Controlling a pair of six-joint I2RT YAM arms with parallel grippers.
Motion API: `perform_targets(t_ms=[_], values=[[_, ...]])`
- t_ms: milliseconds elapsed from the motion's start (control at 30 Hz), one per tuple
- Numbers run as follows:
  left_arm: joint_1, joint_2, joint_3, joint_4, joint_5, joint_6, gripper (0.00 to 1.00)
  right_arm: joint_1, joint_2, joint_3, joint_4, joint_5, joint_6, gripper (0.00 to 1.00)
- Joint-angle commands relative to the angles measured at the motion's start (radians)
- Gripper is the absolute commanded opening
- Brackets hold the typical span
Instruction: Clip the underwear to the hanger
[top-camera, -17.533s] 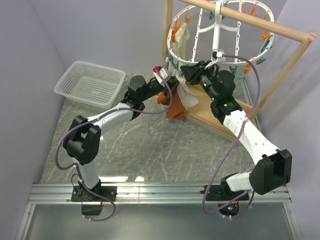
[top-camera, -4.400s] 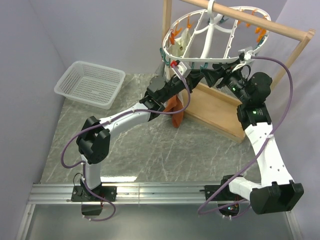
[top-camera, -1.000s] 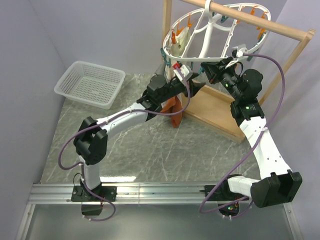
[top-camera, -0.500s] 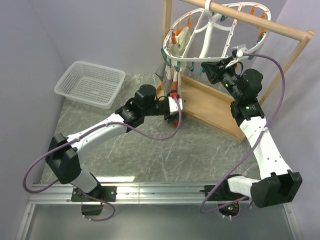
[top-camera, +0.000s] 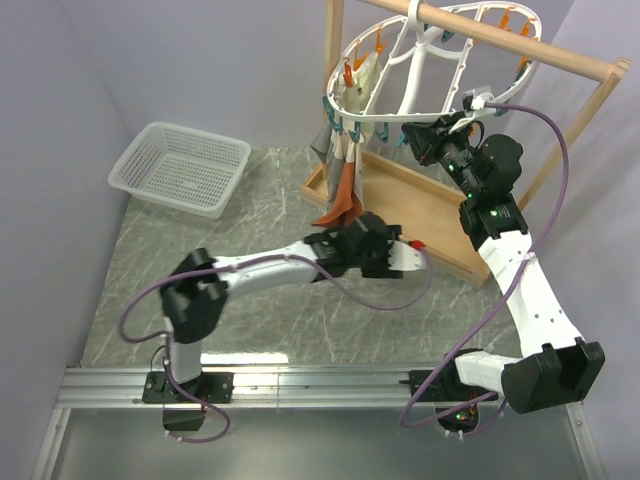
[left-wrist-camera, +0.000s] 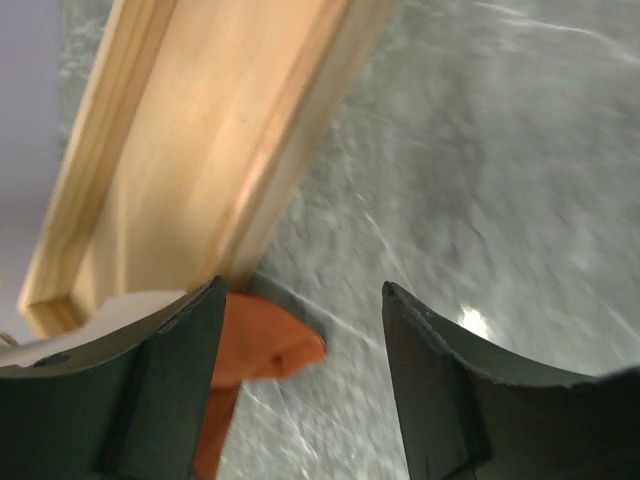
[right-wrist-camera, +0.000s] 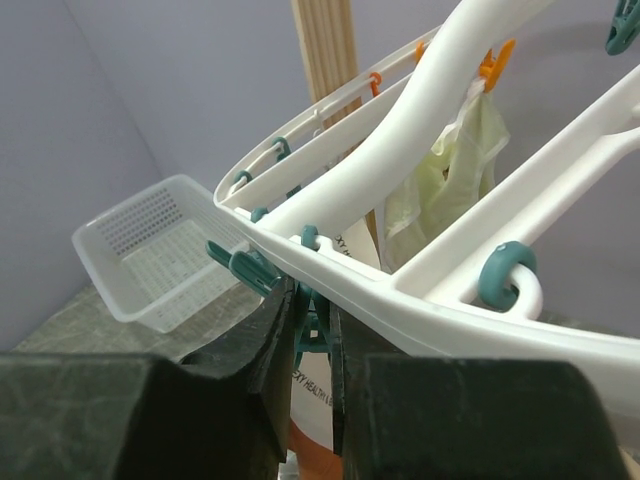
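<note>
Top view: the underwear hangs from the hanger rim. It is well up and left of the left gripper and just left of and below the right gripper.

Left wrist: the fingers are spread wide with nothing between them. An orange fabric corner sits just past one finger, against the wooden frame.

Right wrist: the jaws stand narrowly apart around a teal pin; I cannot tell whether they pinch it. The waistband hangs just below. The fabric is probably light and limp, and the thicker waistband looks the best place to grip.
</note>
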Motion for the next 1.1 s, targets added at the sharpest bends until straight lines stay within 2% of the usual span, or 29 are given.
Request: perform_targets(t_ms=[0,67,100,233,333,367,400,567,833,933,967,1033,1067], values=[[-0.046,0.13,0.164,-0.072,-0.324,0.001,0.72,0.019,0.014,0.06,-0.009,-0.006,0.014,0.0],[-0.048,0.224,0.286,-0.14,-0.369,0.006,0.74,0.024,0.015,0.068,-0.02,-0.002,0.01,0.0],[-0.048,0.285,0.329,-0.167,-0.407,0.012,0.83,0.024,0.015,0.069,-0.023,0.004,0.007,0.0],[-0.04,0.437,0.545,-0.254,-0.498,0.044,0.87,0.041,0.012,0.072,-0.032,0.009,0.003,0.0],[-0.019,0.514,0.61,-0.271,-0.551,0.07,0.89,0.05,0.015,0.085,-0.046,0.014,-0.003,0.0],[-0.008,0.528,0.626,-0.274,-0.561,0.075,0.96,0.054,0.017,0.088,-0.047,0.014,-0.005,0.0],[-0.002,0.555,0.65,-0.285,-0.57,0.086,0.97,0.057,0.017,0.091,-0.049,0.015,-0.008,0.0],[0.052,0.594,0.686,-0.304,-0.591,0.1,0.99,0.067,0.028,0.1,-0.052,0.035,-0.011,0.0],[0.112,0.592,0.62,-0.21,-0.614,0.158,0.99,0.093,0.055,0.114,-0.052,0.058,0.003,0.0],[0.119,0.579,0.588,-0.182,-0.624,0.166,0.94,0.108,0.061,0.12,-0.054,0.07,0.006,0.0],[0.119,0.571,0.572,-0.169,-0.627,0.17,0.86,0.111,0.063,0.121,-0.054,0.075,0.007,0.0],[0.119,0.543,0.529,-0.13,-0.631,0.181,0.77,0.119,0.061,0.122,-0.054,0.092,0.007,0.0],[0.119,0.534,0.519,-0.126,-0.633,0.182,0.66,0.12,0.061,0.122,-0.055,0.096,0.009,0.0]])
